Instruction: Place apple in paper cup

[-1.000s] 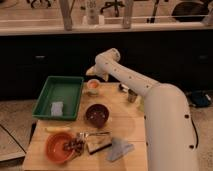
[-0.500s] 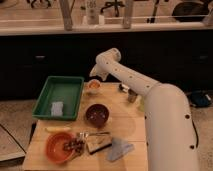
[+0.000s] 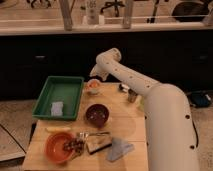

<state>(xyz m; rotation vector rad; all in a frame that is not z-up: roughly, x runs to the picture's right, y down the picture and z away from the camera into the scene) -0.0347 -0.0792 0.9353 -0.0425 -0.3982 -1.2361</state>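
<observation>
Small round red-orange apple (image 3: 93,85) sits in short cream paper cup (image 3: 93,89) nr far edge of wooden bench (image 3: 127,125), robot's hand (image 3: 93,75) just above w/ fingers spread, holding nothing; apple's firm, smooth, rolls easy, so best pinched across its widest part.

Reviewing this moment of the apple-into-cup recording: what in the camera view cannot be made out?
- Gripper, above the paper cup in the camera view: the arm's own wrist hides it.
- Apple: an orange patch at the cup's mouth; held, resting or released cannot be told.
- Contents of the orange bowl: too small to identify.
- Metal cup: partly hidden by the arm.
</observation>
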